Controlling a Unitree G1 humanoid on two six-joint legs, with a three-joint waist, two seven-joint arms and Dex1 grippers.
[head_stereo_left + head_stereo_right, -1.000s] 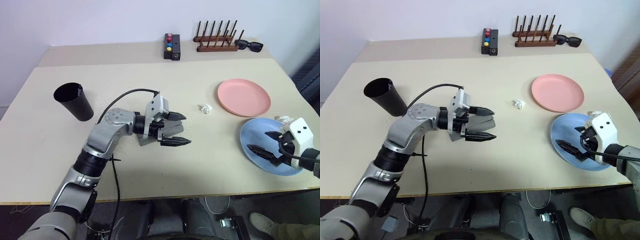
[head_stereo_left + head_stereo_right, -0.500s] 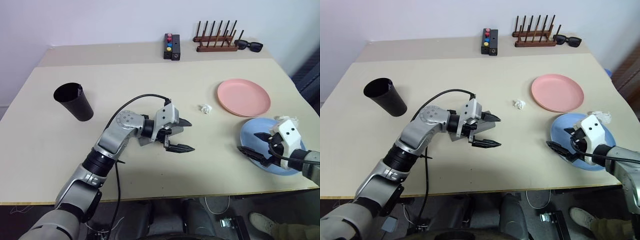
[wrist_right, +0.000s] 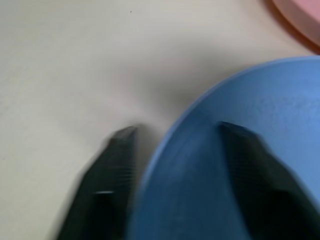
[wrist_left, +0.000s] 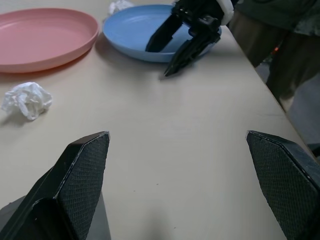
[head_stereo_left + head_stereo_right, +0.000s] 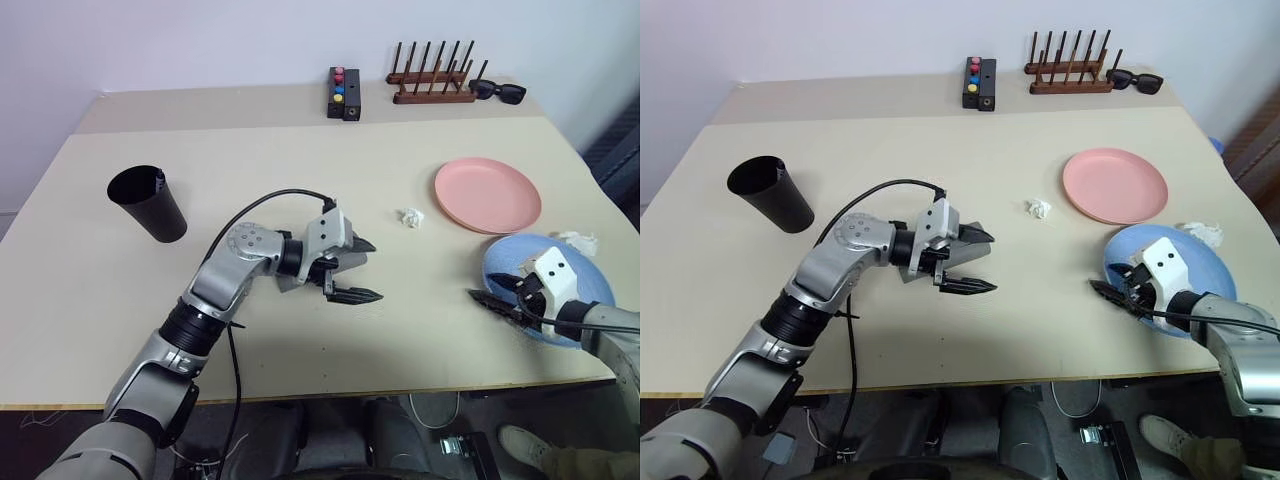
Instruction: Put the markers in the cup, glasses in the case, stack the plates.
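Two plates are lying on the counter toward 3 o'clock: one pink plate and one blue plate, just beside each other, side by side and not stacked. The right gripper is straddling the blue plate's rim at its 9 o'clock edge, one finger over the plate's inside and one outside against the counter, the jaws standing narrow around the rim; whether they are pressing it tight I cannot tell. In the right wrist view, the blue rim is running between the two black fingers.

One black cup is sitting at 9 o'clock, leaning slightly, with a slim dark tip showing at its rim. The left gripper is hovering over the counter's middle, jaws spread wide and empty, pointing toward the plates. A grey object is lying partly hidden beneath it; what it is I cannot tell.

Two crumpled white scraps are lying there: one paper wad near the pink plate's 9 o'clock side, one second wad at the blue plate's far edge. At 12 o'clock, one black button box, one wooden peg rack and one pair of black sunglasses are standing in a row.
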